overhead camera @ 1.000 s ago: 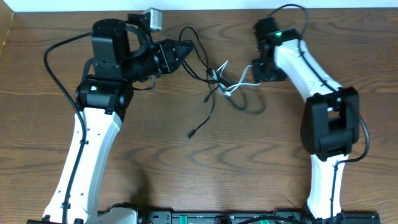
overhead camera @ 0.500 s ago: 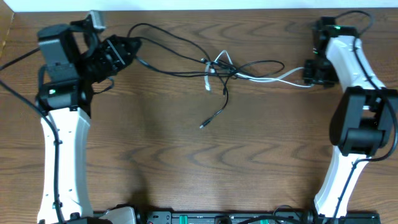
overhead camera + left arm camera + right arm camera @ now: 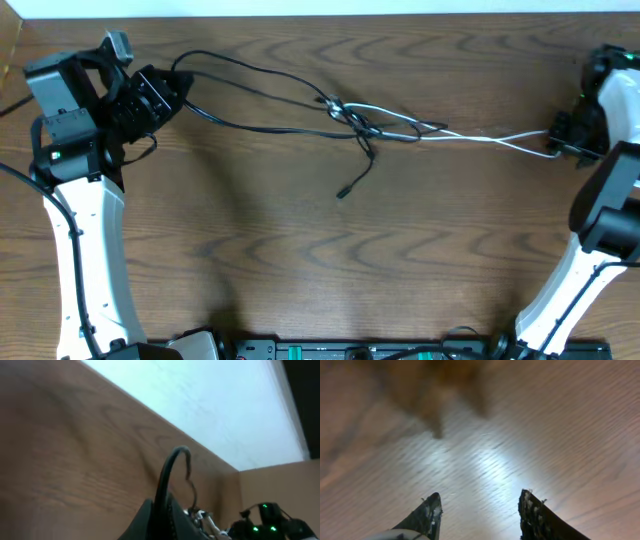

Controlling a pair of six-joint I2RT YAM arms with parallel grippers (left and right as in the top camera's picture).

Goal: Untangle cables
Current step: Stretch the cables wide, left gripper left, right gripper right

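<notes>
A thin black cable (image 3: 260, 75) runs in three strands from my left gripper (image 3: 180, 88) to a knot (image 3: 352, 115) at mid-table. My left gripper is shut on it; in the left wrist view the black cable (image 3: 170, 472) arches up from between the fingers (image 3: 150, 520). A thin white cable (image 3: 490, 138) leaves the knot and stretches straight to my right gripper (image 3: 560, 142). In the right wrist view that gripper (image 3: 480, 499) has its fingers (image 3: 431, 512) apart over bare wood, with something white (image 3: 395, 535) beside the left one. A loose black plug end (image 3: 343, 192) hangs below the knot.
The wooden table's far edge (image 3: 320, 12) meets a white wall. A cardboard piece (image 3: 8, 45) stands at the far left corner. A black rail (image 3: 350, 350) lines the front edge. Thick black cords (image 3: 15, 180) trail from the arms.
Both arms have swung outward, left gripper leftward and right gripper rightward. The loose loops have been drawn out into long strands, and the knot has tightened and slid slightly right.
</notes>
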